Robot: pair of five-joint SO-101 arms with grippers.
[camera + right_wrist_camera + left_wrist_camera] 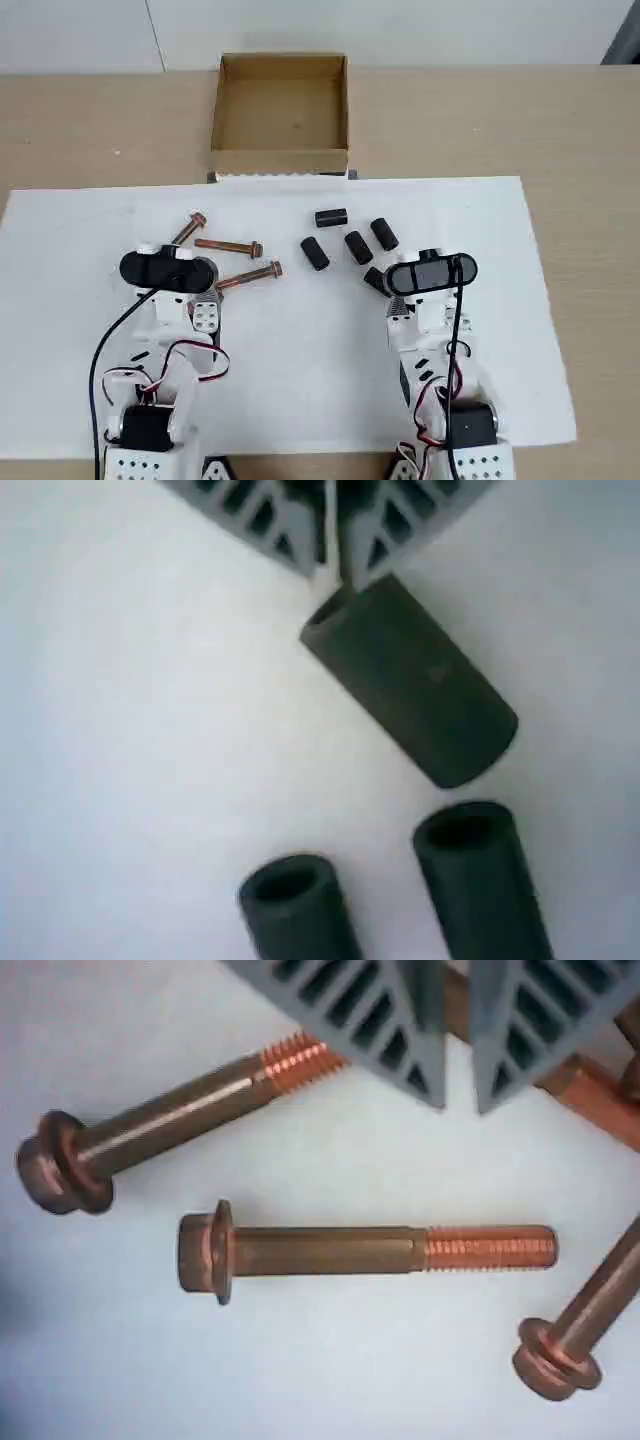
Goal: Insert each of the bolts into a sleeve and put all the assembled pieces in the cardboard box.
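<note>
Several copper bolts lie on the white sheet: one (365, 1250) flat in the middle, one (150, 1130) slanted beside it, one (570, 1340) at the edge, and one (590, 1095) partly behind the fingers. In the high view the bolts (230, 245) lie just ahead of the left arm. My left gripper (458, 1100) hovers shut above them and holds nothing. Black sleeves (358, 247) are scattered ahead of the right arm. My right gripper (335, 575) is shut, its tips at the open end of one lying sleeve (415, 680). Two more sleeves (480, 880) (295, 905) lie beyond it.
The open cardboard box (215, 110) stands at the back centre, just past the sheet's far edge. The white sheet (300, 360) covers most of the tan table (80, 130). The arms' bases and cables take up the front edge.
</note>
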